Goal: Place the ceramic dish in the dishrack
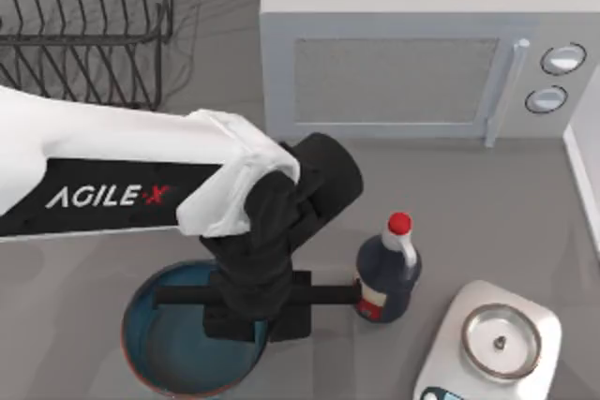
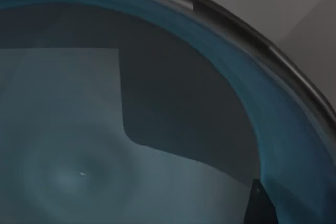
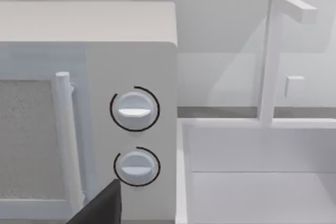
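Ceramic dish point(image 1: 164, 348) sits on the grey table point(image 1: 487, 222) at about 7 o'clock in the top view, mouth up, teal inside, thin reddish-brown rim. Round, so no long axis to note. Left arm point(image 1: 103, 175) reaches in from 9 o'clock, white shell lettered "AGILE·X" on a black band; left gripper point(image 1: 248, 311) hangs over the dish's right-hand part. Whether its jaws are spread or pinching, cannot tell. Dishrack point(image 1: 89, 25), black wire, stands at 11 o'clock, well apart from the dish. Grey microwave point(image 1: 422, 53) at 1 o'clock, two round knobs on its right side. Dark bottle point(image 1: 386, 274) with red cap and a red label, print unreadable, stands just right of the gripper. White scale point(image 1: 492, 344) with steel plate at 5 o'clock.

Left wrist view: close over the dish's point(image 2: 157, 129) teal bowl; curved rim runs across, grey table point(image 2: 310, 30) beyond. Dark fingertip point(image 2: 258, 203) at the frame edge, low inside the rim.

Right wrist view: microwave point(image 3: 131, 51) front with handle and knobs, a white sink point(image 3: 252, 182) with faucet point(image 3: 273, 51) beside it, pale wall behind. Right gripper finger point(image 3: 102, 205) at the frame edge; jaw state cannot tell.
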You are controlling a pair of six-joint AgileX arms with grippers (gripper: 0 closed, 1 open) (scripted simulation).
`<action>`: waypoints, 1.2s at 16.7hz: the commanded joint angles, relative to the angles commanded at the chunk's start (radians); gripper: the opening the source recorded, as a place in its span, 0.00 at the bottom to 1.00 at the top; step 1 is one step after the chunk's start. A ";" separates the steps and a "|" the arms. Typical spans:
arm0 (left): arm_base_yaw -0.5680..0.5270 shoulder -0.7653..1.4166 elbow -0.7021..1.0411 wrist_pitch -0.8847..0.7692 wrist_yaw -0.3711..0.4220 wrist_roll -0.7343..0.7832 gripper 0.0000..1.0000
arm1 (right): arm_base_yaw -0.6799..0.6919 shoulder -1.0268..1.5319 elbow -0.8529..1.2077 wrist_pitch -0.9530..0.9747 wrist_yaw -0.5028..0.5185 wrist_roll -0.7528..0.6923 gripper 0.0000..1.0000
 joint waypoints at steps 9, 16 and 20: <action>-0.001 -0.039 0.056 -0.109 -0.015 0.035 0.00 | 0.000 0.000 0.000 0.000 0.000 0.000 1.00; -0.006 -0.139 0.428 -0.488 -0.057 0.061 0.00 | 0.000 0.000 0.000 0.000 0.000 0.000 1.00; -0.007 -0.136 0.622 -0.685 -0.040 0.026 0.00 | 0.000 0.000 0.000 0.000 0.000 0.000 1.00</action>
